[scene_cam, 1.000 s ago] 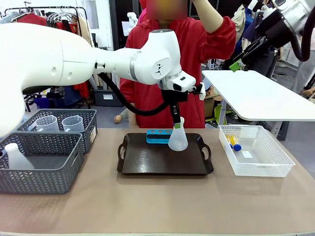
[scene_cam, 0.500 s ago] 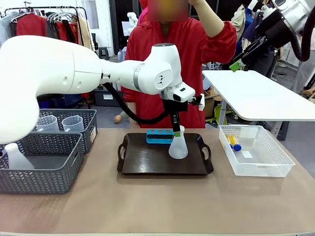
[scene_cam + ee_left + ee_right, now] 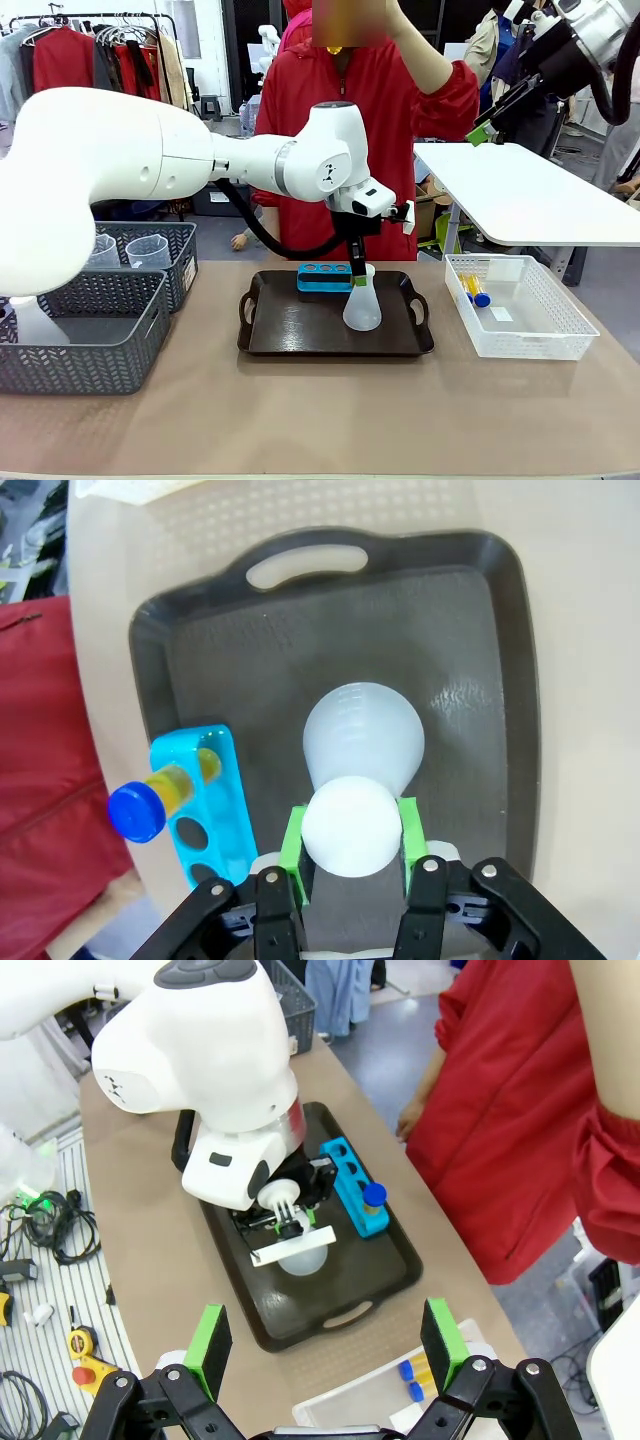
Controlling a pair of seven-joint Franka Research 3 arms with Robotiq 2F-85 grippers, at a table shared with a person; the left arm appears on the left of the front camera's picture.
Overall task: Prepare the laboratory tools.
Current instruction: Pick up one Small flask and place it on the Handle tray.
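— Which step is this?

— Setting down the flask [image 3: 362, 308]. At the left, two beakers [image 3: 148, 250] wait in a grey basket [image 3: 185, 262]. Mid-desk [image 3: 300, 425], my left claw [image 3: 358, 278] grips the flask's neck. It stands upright on the dark tray [image 3: 290, 335], just beside the blue rack [image 3: 322, 277].

— How does it look?

— Milky, cone-shaped, broad-bottomed.

— Next?

— I'd let go and lift straight up, so it doesn't tip. Tubes [image 3: 475, 290] lie in the white basket [image 3: 520, 345] at the right. My right claw [image 3: 325, 1343] gapes wide, empty.

Translucent white flask [image 3: 362, 305] upright, centre frame. Blue rack [image 3: 323, 277] just behind; one blue-capped orange tube [image 3: 150, 802] slotted. Clear beaker [image 3: 148, 250] upright, mid-left.
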